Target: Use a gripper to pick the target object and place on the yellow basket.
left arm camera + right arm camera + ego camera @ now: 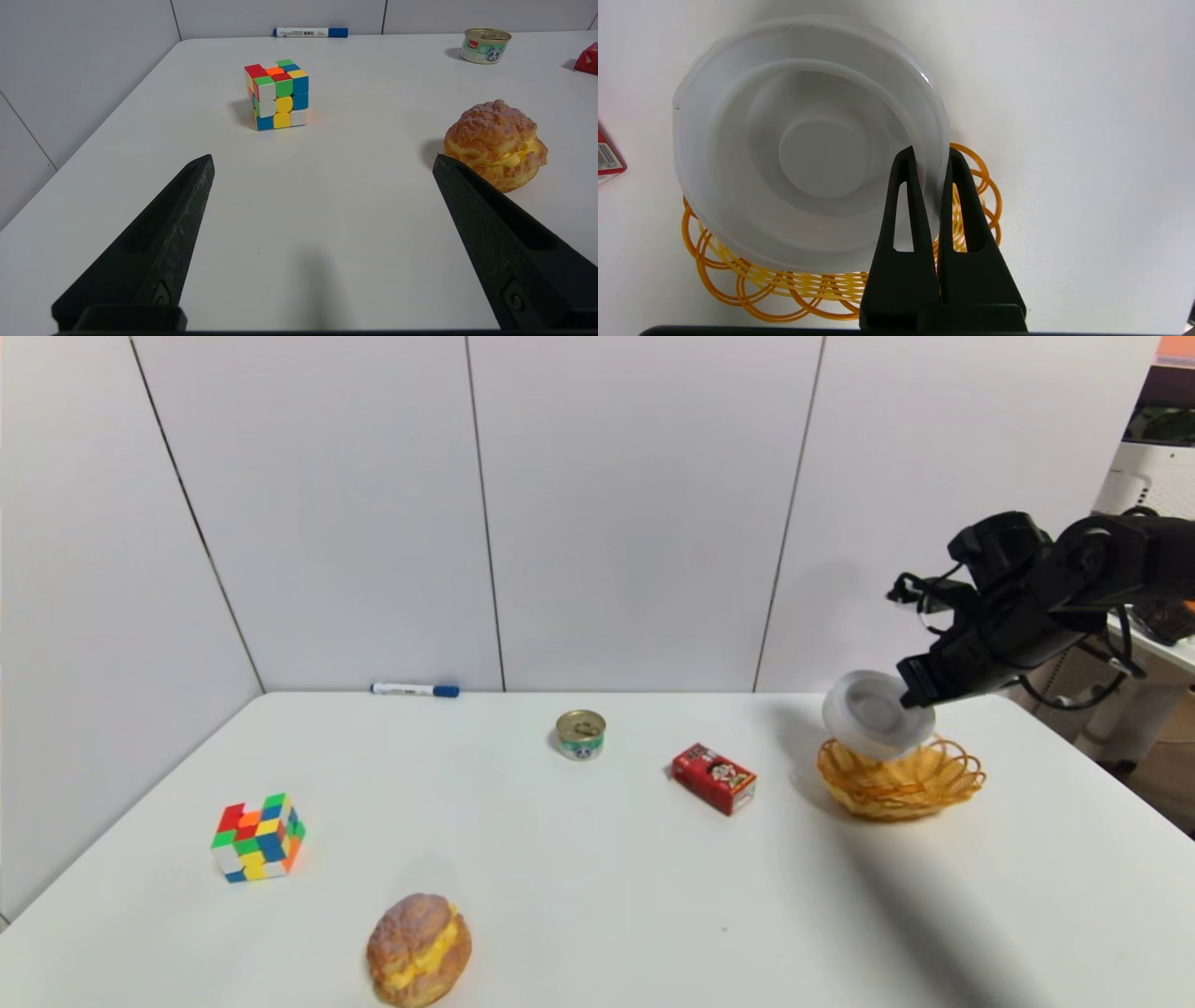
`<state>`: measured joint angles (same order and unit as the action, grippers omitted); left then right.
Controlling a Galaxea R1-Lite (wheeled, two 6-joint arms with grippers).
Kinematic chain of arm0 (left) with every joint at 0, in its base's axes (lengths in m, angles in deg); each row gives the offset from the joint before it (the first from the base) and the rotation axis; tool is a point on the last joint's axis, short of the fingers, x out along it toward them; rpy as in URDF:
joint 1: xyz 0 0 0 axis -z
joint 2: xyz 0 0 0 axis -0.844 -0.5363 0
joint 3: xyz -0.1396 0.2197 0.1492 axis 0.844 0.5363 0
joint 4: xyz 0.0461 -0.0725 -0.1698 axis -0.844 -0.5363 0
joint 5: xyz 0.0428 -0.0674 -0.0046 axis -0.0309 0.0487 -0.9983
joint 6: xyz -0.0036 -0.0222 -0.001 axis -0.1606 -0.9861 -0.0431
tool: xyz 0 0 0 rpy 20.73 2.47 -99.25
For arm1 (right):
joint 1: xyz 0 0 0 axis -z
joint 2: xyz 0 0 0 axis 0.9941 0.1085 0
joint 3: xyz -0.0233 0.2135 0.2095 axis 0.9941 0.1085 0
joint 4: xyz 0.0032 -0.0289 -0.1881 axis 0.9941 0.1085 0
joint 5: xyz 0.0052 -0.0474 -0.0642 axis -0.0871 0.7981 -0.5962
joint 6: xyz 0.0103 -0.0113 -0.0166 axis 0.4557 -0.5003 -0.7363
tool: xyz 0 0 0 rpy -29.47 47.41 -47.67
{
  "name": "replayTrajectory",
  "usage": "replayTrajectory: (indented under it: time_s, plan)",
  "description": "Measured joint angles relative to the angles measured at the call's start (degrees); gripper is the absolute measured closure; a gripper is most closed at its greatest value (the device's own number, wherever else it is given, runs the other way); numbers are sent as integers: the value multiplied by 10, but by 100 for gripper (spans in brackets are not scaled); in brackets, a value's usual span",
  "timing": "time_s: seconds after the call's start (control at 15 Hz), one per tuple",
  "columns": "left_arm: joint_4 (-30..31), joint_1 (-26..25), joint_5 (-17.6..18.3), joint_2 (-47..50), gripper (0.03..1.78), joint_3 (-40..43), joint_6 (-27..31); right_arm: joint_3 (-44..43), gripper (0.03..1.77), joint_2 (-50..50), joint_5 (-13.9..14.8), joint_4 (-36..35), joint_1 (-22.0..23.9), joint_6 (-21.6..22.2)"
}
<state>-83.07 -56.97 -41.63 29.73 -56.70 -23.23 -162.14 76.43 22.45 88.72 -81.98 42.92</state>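
The white bowl hangs tilted just above the yellow basket (904, 779) at the table's right. My right gripper (920, 689) is shut on the bowl's rim. In the right wrist view the bowl (808, 144) covers most of the basket (784, 284), and the gripper (930, 156) pinches its edge, one finger inside the rim and one outside. My left gripper (322, 161) is out of the head view; it stands open over bare table near the front left, holding nothing.
On the white table (597, 877) lie a colour cube (259, 837), a cream puff (418, 948), a small metal can (581, 734), a red carton (714, 777) left of the basket, and a blue marker (414, 690) by the back wall.
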Motion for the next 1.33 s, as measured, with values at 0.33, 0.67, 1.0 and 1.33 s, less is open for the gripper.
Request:
replayTrajectory:
  time_s: [0.33,0.67,1.0,1.33]
  plan:
    - [0,0,0,0,12,0,0,33,123,2,2,1,1,0]
    - [0,0,0,0,12,0,0,72,69,-40,0,4,2,2]
    - [0,0,0,0,12,0,0,152,40,-192,1,15,5,7]
    - [0,0,0,0,12,0,0,346,25,-466,4,8,4,8]
